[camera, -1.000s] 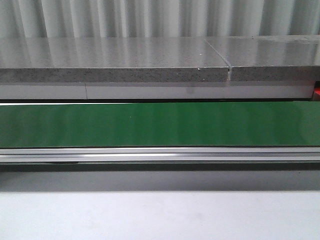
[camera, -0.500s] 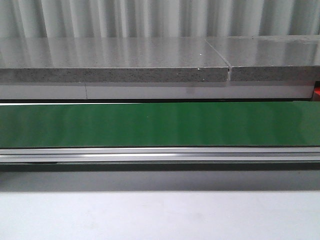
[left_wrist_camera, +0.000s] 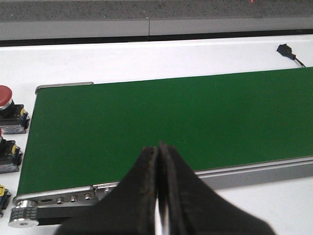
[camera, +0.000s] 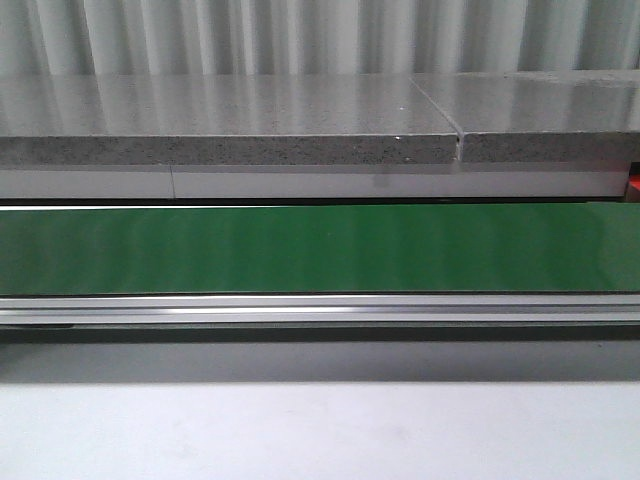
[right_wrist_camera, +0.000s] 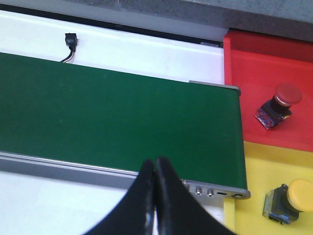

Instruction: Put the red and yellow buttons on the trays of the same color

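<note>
We see both grippers, left (left_wrist_camera: 159, 147) and right (right_wrist_camera: 155, 161), pressed closed and holding nothing above the green belt (left_wrist_camera: 166, 127). A red button (right_wrist_camera: 278, 105) lies on the red tray (right_wrist_camera: 244, 63), a yellow button (right_wrist_camera: 288, 200) on the yellow tray (right_wrist_camera: 259, 166)

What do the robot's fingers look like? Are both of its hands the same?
Yes, they look alike. The left gripper has two black, wedge-shaped fingers that taper to a thin tip, with some brownish scuffing along the inner edge. The right gripper has the same plain black, pointed fingers. No cables or markings show on either.
</note>
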Robot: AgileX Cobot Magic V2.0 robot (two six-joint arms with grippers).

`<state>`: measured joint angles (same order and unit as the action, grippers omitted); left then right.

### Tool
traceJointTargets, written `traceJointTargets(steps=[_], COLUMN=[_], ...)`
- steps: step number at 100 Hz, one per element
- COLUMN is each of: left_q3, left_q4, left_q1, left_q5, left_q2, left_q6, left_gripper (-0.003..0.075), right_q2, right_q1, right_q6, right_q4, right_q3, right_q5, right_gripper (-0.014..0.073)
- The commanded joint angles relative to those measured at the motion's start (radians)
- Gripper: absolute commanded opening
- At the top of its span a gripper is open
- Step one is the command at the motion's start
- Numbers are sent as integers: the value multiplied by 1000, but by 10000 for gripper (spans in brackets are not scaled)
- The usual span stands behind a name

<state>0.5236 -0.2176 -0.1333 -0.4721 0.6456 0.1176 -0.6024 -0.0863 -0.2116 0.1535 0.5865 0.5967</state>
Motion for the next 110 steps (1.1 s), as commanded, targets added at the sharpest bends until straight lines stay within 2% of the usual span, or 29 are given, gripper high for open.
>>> traceJointTargets(steps=[1, 23, 30, 35, 40, 52, 57, 62, 77, 88, 97, 110], left_q3=[28, 28, 28, 28, 28, 28, 28, 28, 28, 34, 43, 84], left_q4=[-16, -16, -16, -16, -16, -14, -16, -18, -26, -15, 15, 5], left_q1=[-7, -7, -7, -7, -7, -7, -7, -7, -7, 15, 72, 205], left_q5=[69, 69, 67, 67, 66, 66, 73, 75, 64, 63, 54, 19], left_q2=[-1, -1, 1, 1, 1, 1, 1, 3, 5, 7, 28, 109], left_q6=[-4, -4, -2, -1, -1, -1, -1, -1, -20, -156, -285, -334], left_gripper=[-20, -15, 31, 105, 214, 566, 662, 713, 671, 641, 641, 641], right_q2=[2, 2, 2, 2, 2, 2, 2, 2, 2, 2, 2, 2], right_q1=[1, 1, 1, 1, 1, 1, 1, 1, 1, 1, 1, 1], right_q6=[-12, -12, -12, -12, -12, -12, -12, -12, -12, -12, -12, -12], right_q4=[4, 4, 4, 4, 4, 4, 4, 4, 4, 4, 4, 4], right_q3=[24, 24, 24, 24, 24, 24, 24, 24, 24, 24, 24, 24], right_q5=[-63, -63, -63, -63, -63, -63, -63, -63, -63, -63, -63, -63], right_gripper=[-71, -71, -71, -71, -71, -71, -71, -71, -71, -71, -71, -71])
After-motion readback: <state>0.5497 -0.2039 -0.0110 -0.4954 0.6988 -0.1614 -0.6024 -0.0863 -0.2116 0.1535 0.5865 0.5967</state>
